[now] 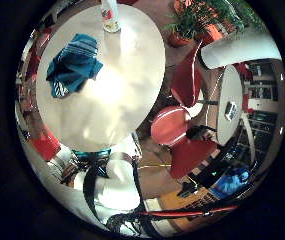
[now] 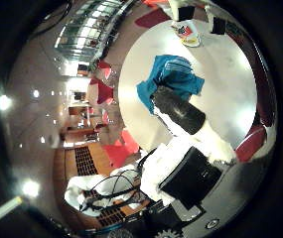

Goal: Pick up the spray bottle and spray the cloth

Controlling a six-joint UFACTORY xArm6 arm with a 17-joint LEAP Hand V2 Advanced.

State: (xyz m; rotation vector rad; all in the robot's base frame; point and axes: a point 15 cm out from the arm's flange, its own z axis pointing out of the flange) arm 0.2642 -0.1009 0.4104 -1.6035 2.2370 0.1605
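A teal cloth (image 1: 74, 63) lies crumpled on a round white table (image 1: 122, 90), near its edge. A white spray bottle (image 1: 110, 15) with a red label stands on the same table, away from the cloth. The right thumb side palm view shows the cloth (image 2: 166, 77) and the bottle (image 2: 186, 32) too. My hand (image 2: 188, 117) is high above the table, with a black-and-white finger reaching out straight over the cloth's edge. Another white finger (image 1: 237, 48) shows in the right little finger side palm view. The hand holds nothing.
Red chairs (image 1: 174, 125) stand beside the table. A potted plant (image 1: 197, 20) stands on the floor beyond them. A second small table (image 1: 230, 100) is further off. My arm and its base (image 1: 112, 185) are at the table's edge.
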